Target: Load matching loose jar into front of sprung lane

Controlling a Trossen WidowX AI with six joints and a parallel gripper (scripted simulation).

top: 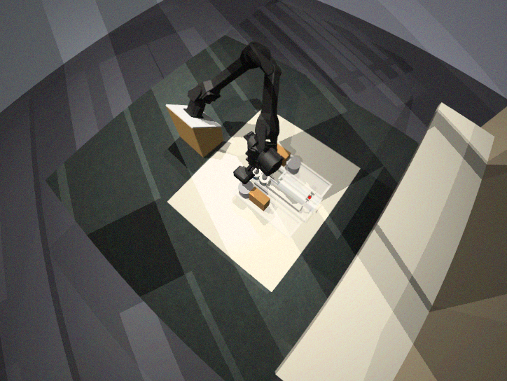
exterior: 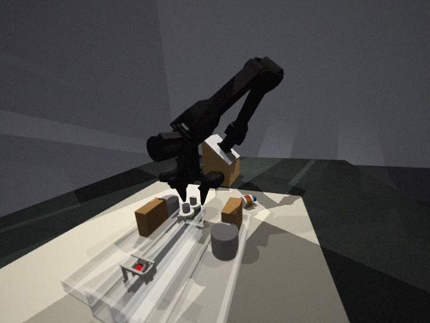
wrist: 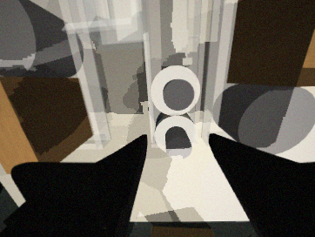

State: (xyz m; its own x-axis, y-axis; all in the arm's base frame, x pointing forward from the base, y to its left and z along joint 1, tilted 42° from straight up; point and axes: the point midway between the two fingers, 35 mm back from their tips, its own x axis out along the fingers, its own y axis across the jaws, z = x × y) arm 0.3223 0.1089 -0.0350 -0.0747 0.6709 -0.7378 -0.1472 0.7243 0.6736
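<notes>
My gripper [top: 255,171] [exterior: 193,202] [wrist: 177,138] is part-way open above the lane's front end, with a fingertip to each side of the front jar and a gap beside it in the wrist view. The front jar [exterior: 193,200] [wrist: 178,138] has a white lid with a grey knob and looks upright. The rear jar [top: 265,178] [exterior: 186,208] [wrist: 178,94], with the same lid and knob, stands close behind it between the clear lane walls [wrist: 148,83]. The pusher plate and front stop are hard to make out, and the jars' bases are hidden.
Brown boxes [top: 260,199] [exterior: 151,217] [exterior: 231,212] and grey cylinders [top: 293,164] [exterior: 224,241] stand in the side lanes of the clear rack. A jar with red and orange bands [exterior: 247,200] lies on its side beyond the rack. A red marker [top: 309,197] [exterior: 139,267] sits at the rack's rear.
</notes>
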